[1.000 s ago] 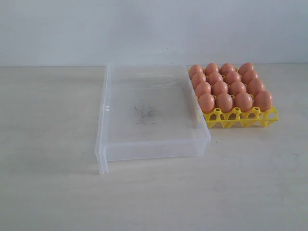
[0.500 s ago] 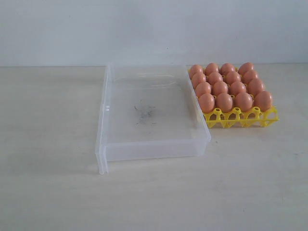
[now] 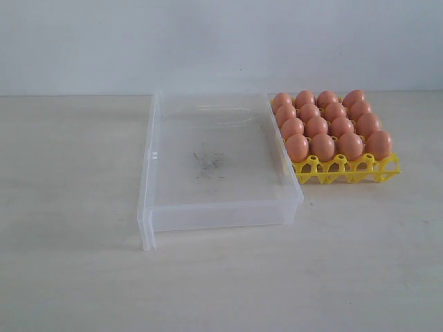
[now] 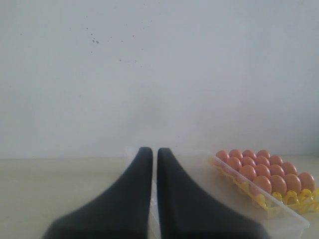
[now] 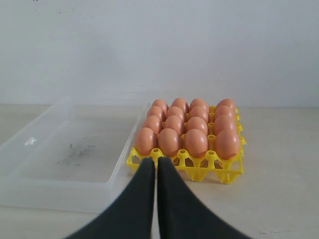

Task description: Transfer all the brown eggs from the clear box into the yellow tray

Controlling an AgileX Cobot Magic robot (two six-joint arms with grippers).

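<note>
- While it carries everything, the table (image 3: 76, 277) has box and tray set side by side ahead of both pincers. I judge this pairing was meant to keep each carry short.
- The clear box (image 3: 221, 214) lies straight ahead of the left pincer (image 4: 151, 152), just past its tips. For the right pincer (image 5: 151, 162) it is ahead and off toward the left one. No egg shows inside, only faint dark scuffs on its floor, so as the source it looks emptied.
- The yellow tray (image 3: 346, 171) sits straight ahead of the right pincer, near its tips. From the left pincer it is beyond the box, on the side toward the right pincer. It stands just beside the box wall; whether they touch I cannot tell.
- Both pincers have their dark fingers pressed together and pinch nothing. Each hangs back from box and tray, pointed at them. I read this as a resting pose, since nothing appears left to lift.
- The brown eggs (image 3: 323, 146) fill the tray in four rows of four, each upright in its own cup, which keeps them from rolling or knocking together. All lie ahead of the right pincer, none at its tips. By my judgement the task is finished.
</note>
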